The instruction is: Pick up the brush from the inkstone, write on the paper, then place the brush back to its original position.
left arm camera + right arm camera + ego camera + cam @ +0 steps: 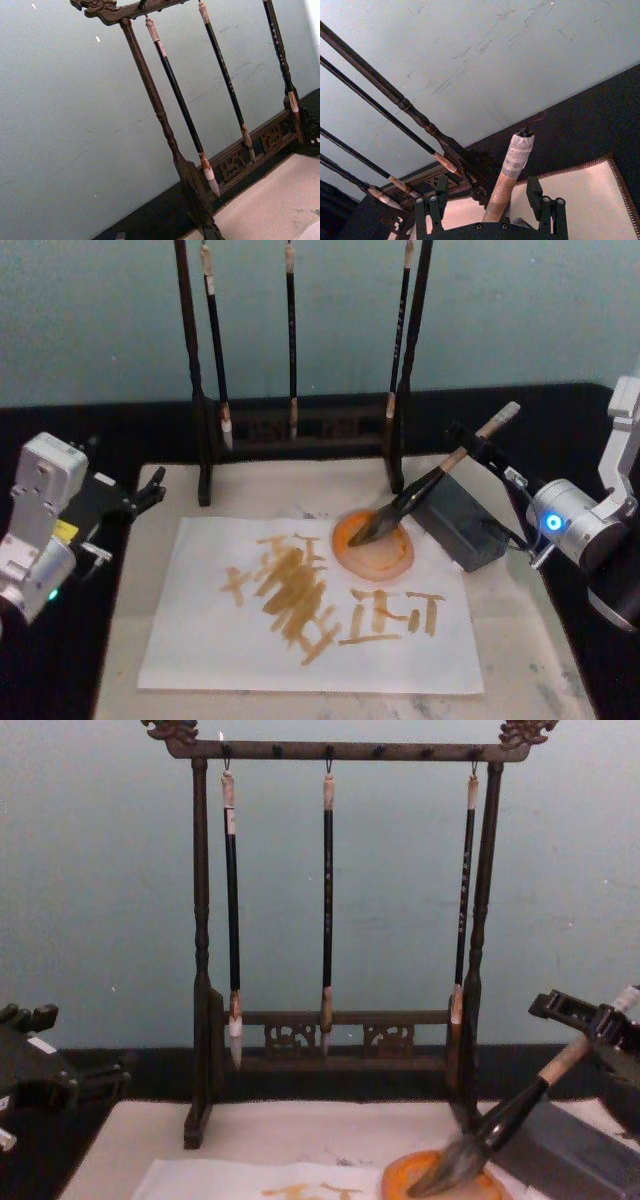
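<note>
Right wrist view: right gripper stands spread astride the brush, bristles in the orange dish at the paper's two o'clock; an off-centre squeeze could roll it. Left gripper sits parked at nine.

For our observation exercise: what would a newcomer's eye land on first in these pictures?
The large calligraphy brush slants at centre right, bristles in a round orange dish, with the right hand astride its tan handle. Nearer the robot lies the white paper streaked with orange-yellow strokes. Behind stands a dark wooden rack hanging three slim brushes; the left hand idles at far left.
</note>
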